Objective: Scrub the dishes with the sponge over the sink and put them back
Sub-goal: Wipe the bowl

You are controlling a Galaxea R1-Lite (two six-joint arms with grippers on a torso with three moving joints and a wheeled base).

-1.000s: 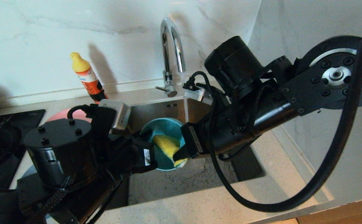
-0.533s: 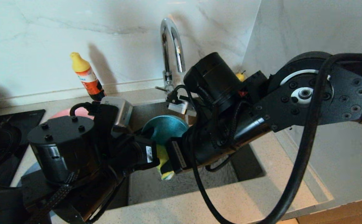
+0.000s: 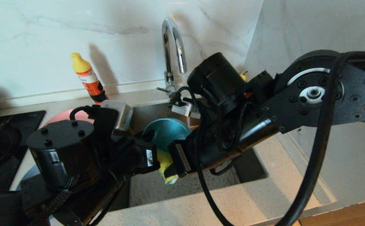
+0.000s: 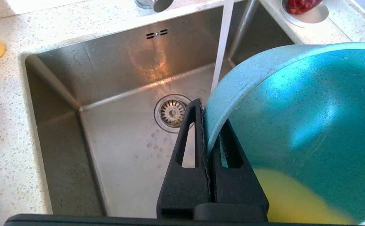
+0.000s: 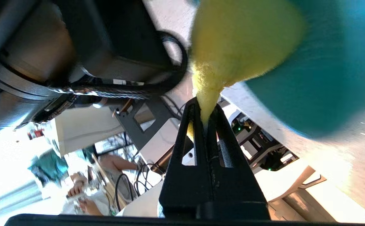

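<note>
Sliding down off the bowl (image 3: 166, 131), the sponge (image 3: 165, 164) is now scrubbing at its lower rim over the sink (image 4: 113, 150). Left gripper (image 4: 206, 125) jaws are pinching the bowl's rim; right gripper (image 5: 205, 113) jaws are squeezing the sponge. Hard scrubbing is risking that thin rim grip slipping.

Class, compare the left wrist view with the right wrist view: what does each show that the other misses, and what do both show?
Left wrist only: the sink, its drain, and the left pincer shut on the bowl's rim. Right wrist only: the right pincer shut on the sponge, which is against the bowl, and the left arm's housing. Both: the teal bowl and the yellow sponge.
</note>
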